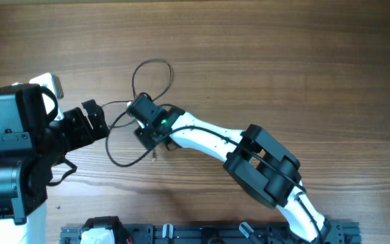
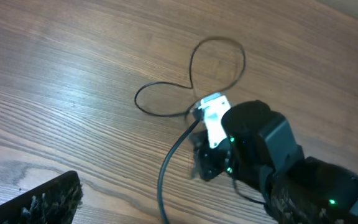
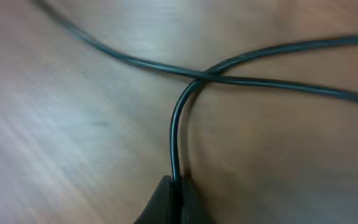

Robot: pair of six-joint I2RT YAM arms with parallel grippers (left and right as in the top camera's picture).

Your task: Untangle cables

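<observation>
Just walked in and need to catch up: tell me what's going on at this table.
The right gripper is pinched shut on a thin black cable, near where it crosses itself. The rest lies in loose loops on the wooden table. The left gripper hovers beside the loops, holding nothing.

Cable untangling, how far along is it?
Nothing finished yet: the cable lies in loops and crosses itself. In hand: the right gripper is shut on one strand near that crossing. Left to do: pull the loops apart; the left gripper is beside them.
</observation>
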